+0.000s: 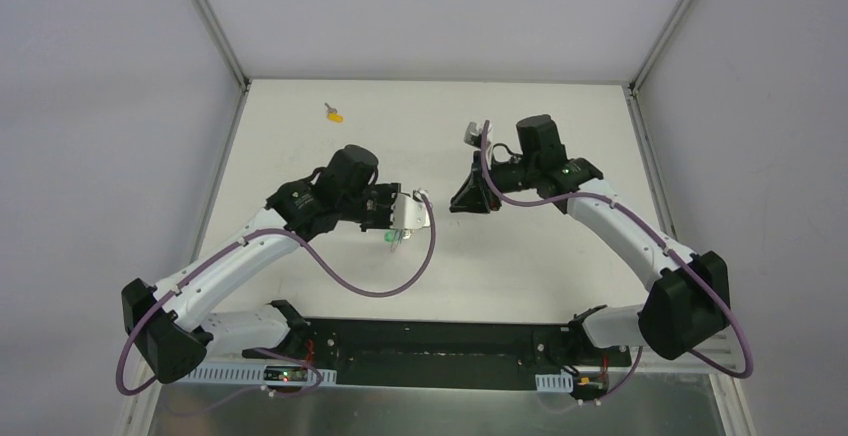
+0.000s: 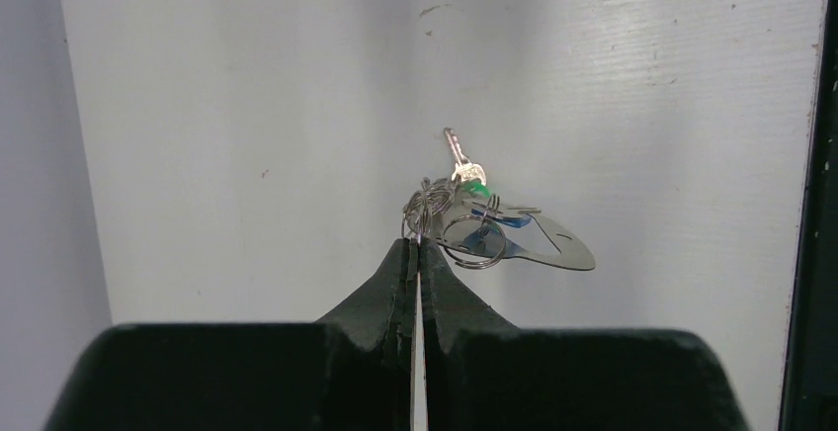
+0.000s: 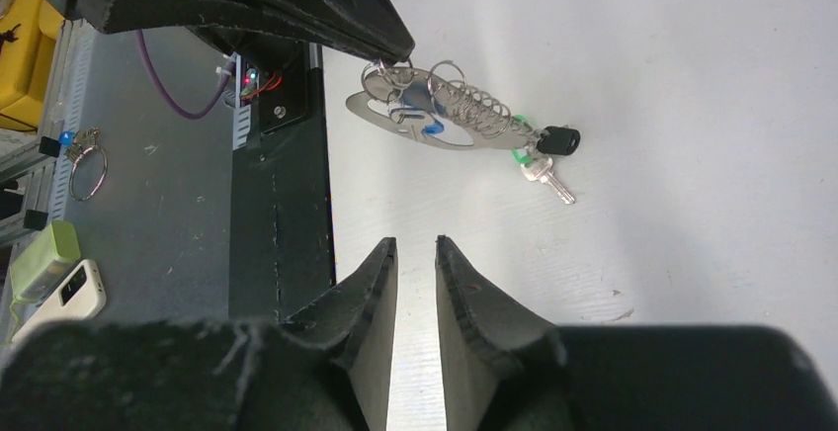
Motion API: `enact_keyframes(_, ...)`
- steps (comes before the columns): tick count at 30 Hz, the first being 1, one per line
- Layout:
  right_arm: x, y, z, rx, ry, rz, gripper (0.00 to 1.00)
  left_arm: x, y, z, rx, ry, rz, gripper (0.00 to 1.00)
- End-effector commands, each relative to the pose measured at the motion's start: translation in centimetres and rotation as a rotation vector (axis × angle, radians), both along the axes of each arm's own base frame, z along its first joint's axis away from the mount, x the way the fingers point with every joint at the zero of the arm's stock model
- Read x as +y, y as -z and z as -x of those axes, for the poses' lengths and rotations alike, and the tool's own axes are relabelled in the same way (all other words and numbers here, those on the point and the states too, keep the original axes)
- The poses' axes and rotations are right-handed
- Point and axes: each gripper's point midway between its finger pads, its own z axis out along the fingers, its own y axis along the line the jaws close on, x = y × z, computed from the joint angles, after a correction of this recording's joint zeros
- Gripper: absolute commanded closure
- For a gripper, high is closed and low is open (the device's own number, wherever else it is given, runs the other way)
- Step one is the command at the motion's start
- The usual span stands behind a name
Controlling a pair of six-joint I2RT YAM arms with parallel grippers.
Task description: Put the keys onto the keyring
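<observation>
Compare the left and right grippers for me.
The left gripper has its jaws shut; the right gripper has its jaws slightly apart. The left gripper pinches the keyring by its small wire rings; the right gripper holds nothing. Both are black, and they point toward each other.

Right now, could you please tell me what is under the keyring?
White table shows around the keyring, held by the left hand. The patch directly beneath is covered.
</observation>
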Motion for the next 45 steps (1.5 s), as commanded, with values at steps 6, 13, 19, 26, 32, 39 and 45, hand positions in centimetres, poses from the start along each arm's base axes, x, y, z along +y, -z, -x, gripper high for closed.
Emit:
enact_keyframes(6,1.3,-2.6,1.8,-0.056,-0.076,-0.090,0.72,-4.2,-4.2,2.0,0.265,-0.059,0.241,1.00)
enact_keyframes(13,1.5,-3.5,3.0,-0.087,-0.118,-0.093,0.70,-7.0,-5.9,2.8,0.483,-0.109,0.362,1.00)
enact_keyframes(19,1.4,-4.0,3.3,-0.095,-0.123,-0.099,0.71,-8.0,-6.0,2.7,0.546,-0.123,0.387,1.00)
enact_keyframes(26,1.4,-3.9,3.2,-0.102,-0.119,-0.094,0.71,-8.6,-5.7,3.1,0.599,-0.113,0.397,1.00)
enact_keyframes(32,1.6,-3.8,3.5,-0.095,-0.134,-0.096,0.76,-8.9,-5.8,3.2,0.624,-0.110,0.406,1.00)
enact_keyframes(39,1.6,-3.7,4.1,-0.082,-0.159,-0.102,0.89,-8.9,-5.6,3.1,0.625,-0.118,0.407,1.00)
enact_keyframes(45,1.7,-3.7,4.2,-0.062,-0.167,-0.109,1.00,-8.8,-5.9,2.5,0.635,-0.138,0.441,1.00)
